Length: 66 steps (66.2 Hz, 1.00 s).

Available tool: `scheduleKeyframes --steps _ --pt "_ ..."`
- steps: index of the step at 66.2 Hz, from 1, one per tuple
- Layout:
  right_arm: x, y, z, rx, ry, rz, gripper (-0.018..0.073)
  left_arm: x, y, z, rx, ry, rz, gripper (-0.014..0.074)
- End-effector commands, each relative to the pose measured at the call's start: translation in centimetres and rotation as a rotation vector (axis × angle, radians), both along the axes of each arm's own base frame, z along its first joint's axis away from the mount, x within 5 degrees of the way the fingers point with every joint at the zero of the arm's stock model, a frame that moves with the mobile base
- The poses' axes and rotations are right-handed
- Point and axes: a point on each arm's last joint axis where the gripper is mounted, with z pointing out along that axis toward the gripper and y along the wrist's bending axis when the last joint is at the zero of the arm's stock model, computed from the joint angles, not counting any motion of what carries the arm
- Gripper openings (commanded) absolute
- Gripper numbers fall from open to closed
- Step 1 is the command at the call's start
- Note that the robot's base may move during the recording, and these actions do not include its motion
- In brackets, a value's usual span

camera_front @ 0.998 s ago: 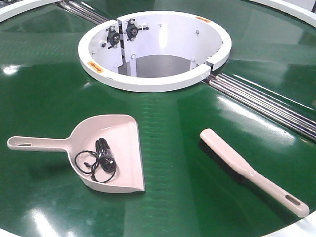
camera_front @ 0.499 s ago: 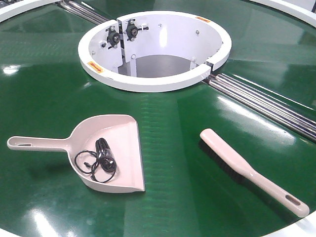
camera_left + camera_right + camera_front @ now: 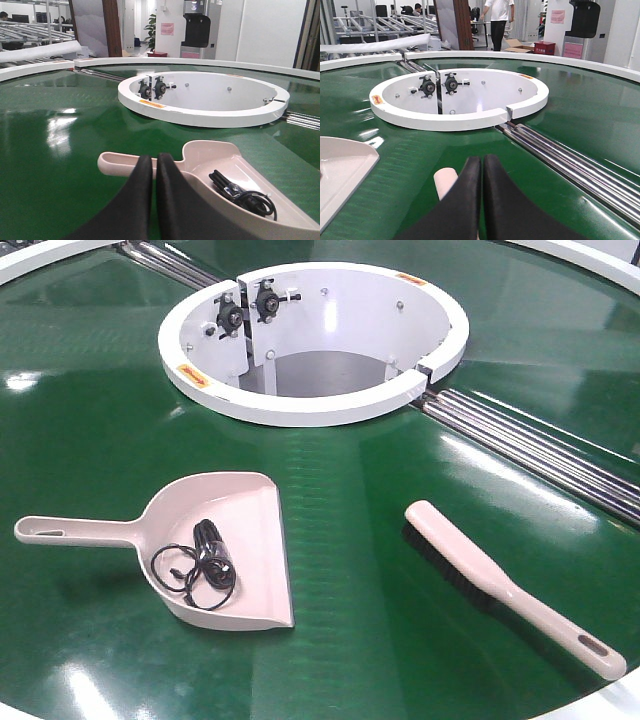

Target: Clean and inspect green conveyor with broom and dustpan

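The pale pink dustpan [image 3: 240, 520] lies on the green conveyor [image 3: 100, 420] at front left, handle pointing left, with a coiled black cable [image 3: 200, 565] inside it. To its right lies the broom [image 3: 510, 585], bristles down, its handle toward the front right edge. Neither gripper shows in the front view. In the left wrist view my left gripper [image 3: 154, 159] is shut and empty, with the dustpan [image 3: 215, 155] just beyond and to the right of it. My right gripper [image 3: 482, 160] is shut and empty, held level short of the broom [image 3: 446, 181], whose rounded tip shows to the left of the fingers.
The white-rimmed round opening [image 3: 310, 405] sits at the belt's centre, behind both tools. Silver roller bars [image 3: 540, 450] run from it toward the right edge and cross the belt behind the broom. The belt's white outer rim [image 3: 610, 702] shows at the front right corner.
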Motion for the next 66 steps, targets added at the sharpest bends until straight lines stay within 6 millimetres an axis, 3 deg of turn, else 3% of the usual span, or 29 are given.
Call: scheduleKeyframes --steps 1,17,30,50,66 --pt "0.0 0.0 1.5 0.017 -0.091 -0.005 -0.0008 -0.1 0.0 0.4 -0.025 -0.072 0.002 -0.0006" --pt "0.0 -0.1 1.5 0.013 -0.092 -0.011 -0.0008 -0.1 0.0 0.4 -0.025 -0.072 0.002 -0.0006" --pt "0.2 -0.8 1.0 -0.007 -0.062 -0.134 -0.0008 -0.1 0.0 0.4 -0.025 -0.072 0.002 -0.0006" --pt "-0.6 -0.9 -5.6 -0.004 -0.114 -0.141 -0.0008 -0.1 0.0 0.4 -0.025 -0.072 0.002 -0.0006" --pt "-0.7 -1.0 -5.7 0.005 -0.088 -0.152 -0.0008 -0.1 0.0 0.4 -0.025 -0.072 0.002 -0.0006"
